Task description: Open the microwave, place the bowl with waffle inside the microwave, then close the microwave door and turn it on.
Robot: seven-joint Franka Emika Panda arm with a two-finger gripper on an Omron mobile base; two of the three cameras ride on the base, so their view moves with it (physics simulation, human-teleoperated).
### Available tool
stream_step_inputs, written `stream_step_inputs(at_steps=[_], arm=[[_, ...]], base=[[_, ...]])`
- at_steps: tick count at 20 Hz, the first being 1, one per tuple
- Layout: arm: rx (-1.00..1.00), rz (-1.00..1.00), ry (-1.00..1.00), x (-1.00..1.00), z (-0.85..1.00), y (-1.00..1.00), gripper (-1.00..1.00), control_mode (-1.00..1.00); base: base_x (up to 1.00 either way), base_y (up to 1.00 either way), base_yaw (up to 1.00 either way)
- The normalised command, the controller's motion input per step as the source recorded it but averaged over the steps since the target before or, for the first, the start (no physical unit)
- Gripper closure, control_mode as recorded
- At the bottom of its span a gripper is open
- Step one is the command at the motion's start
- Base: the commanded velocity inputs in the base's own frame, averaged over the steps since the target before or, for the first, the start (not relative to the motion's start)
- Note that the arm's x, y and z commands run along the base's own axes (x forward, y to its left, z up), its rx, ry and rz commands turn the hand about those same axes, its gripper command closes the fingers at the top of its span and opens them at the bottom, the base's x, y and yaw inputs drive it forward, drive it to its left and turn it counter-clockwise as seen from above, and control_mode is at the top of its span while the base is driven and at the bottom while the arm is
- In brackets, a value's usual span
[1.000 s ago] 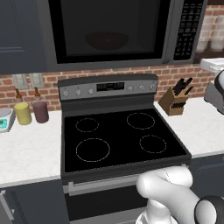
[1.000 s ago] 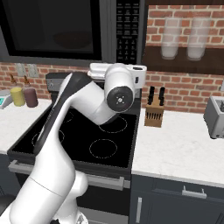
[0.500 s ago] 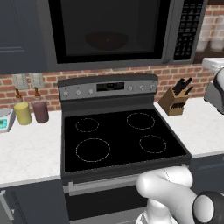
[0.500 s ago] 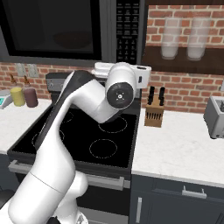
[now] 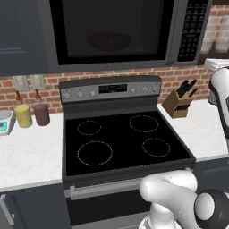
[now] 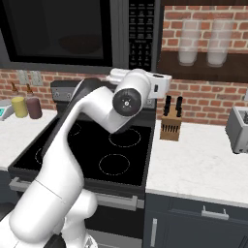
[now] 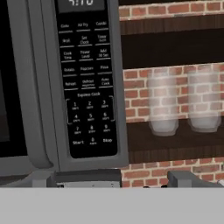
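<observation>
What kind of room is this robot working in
A home kitchen, rendered rather than real by the look of it. A black-topped stove sits under a built-in microwave, with a knife block on the white counter and a brick wall behind.

two base cameras look forward and down at the stove point(image 5: 123, 138), one from behind the arm's left, one from behind its right. both share the stove, the microwave point(image 5: 120, 33) above it and the knife block point(image 6: 170, 125) right of the stove. the hand camera sits close to the microwave's button panel point(image 7: 87, 83), facing it squarely, with brick wall and shelf jars point(image 7: 162, 103) right of it.
</observation>
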Motion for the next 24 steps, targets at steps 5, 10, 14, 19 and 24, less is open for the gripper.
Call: stream_step_inputs(at_steps=[5, 10, 14, 19, 24], arm=[[0.0, -0.05, 0.0, 0.34, -0.13, -0.03, -1.0, -1.0], [0.0, -0.01, 0.0, 0.43, -0.13, 0.0, -1.0, -1.0], [0.0, 0.0, 0.0, 0.35, -0.12, -0.01, -1.0, -1.0], [0.0, 0.0, 0.0, 0.37, -0.01, 0.0, -1.0, -1.0], [0.0, 0.0, 0.0, 0.36, 0.0, -0.03, -1.0, -1.0]], base=[[0.0, 0.0, 0.0], [0.0, 0.0, 0.0], [0.0, 0.0, 0.0], [0.0, 0.0, 0.0], [0.0, 0.0, 0.0]])
